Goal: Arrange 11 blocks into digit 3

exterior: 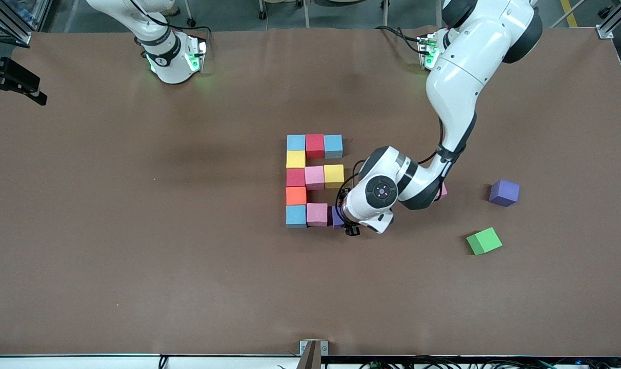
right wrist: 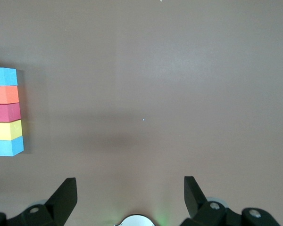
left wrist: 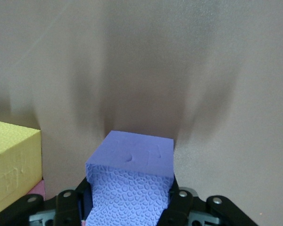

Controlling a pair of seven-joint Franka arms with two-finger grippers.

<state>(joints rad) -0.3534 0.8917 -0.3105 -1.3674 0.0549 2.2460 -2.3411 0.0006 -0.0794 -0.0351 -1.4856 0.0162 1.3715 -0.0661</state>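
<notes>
the left arm's wrist covers most of the left gripper (exterior: pixel 347 225), so the front view shows only a sliver of the purple block (exterior: pixel 337 217) it pinches. the left wrist view makes the grip plain: both fingers (left wrist: pixel 68 207) press the sides of that purple block (left wrist: pixel 132 181), which sits low at the brown table (exterior: pixel 136 256), just beside a pink block (exterior: pixel 317 214) at the row of blocks nearest the front camera. whether it touches the table cannot be told. another pink block (exterior: pixel 443 191) peeks out from under the left arm's forearm, mostly hidden. the other ten blocks (exterior: pixel 314 146) form a tight cluster mid-table. a second purple cube (exterior: pixel 504 192) and a green cube (exterior: pixel 484 241) lie apart toward the left arm's end. the right gripper (right wrist: pixel 130 195) waits with fingers spread wide, over bare table. wide open table surrounds the cluster on all sides.
</notes>
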